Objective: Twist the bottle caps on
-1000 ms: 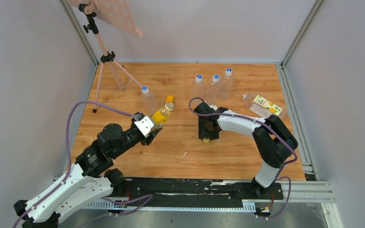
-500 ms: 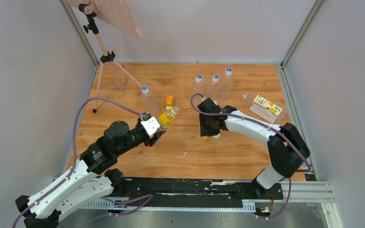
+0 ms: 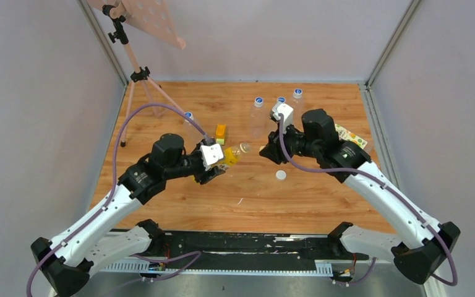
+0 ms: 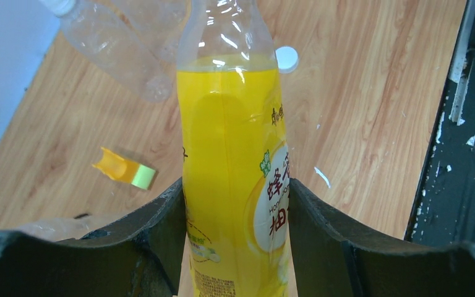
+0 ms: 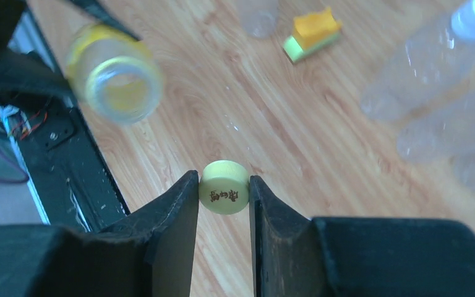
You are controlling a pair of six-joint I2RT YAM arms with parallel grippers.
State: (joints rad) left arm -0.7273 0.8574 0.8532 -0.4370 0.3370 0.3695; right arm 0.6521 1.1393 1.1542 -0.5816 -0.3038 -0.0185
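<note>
Step in hand: capping the slim yellow plastic bottle (image 4: 232, 154); as I read it, the cap is picked up but not yet on the neck.
Left claw (image 4: 235, 192): closed round the bottle's body, holding it tilted above the wooden desk (image 3: 309, 198), open neck aimed toward the other claw.
Right claw (image 5: 224, 185): pinched narrow on the small round yellow plastic screw cap (image 5: 224, 187), gripped by its sides.
Bottle mouth (image 5: 122, 83): ahead and left of the right claw's tips, clearly apart, not lined up.
Next move: I'd bring the cap's axis onto the tilted neck, seat it lightly, then twist while the left claw resists the turn.
Loose bits: a plain white round plastic cap (image 3: 280, 175) lies on the desk near the right claw; a small orange-and-green block (image 3: 221, 133) sits beyond the left claw.
</note>
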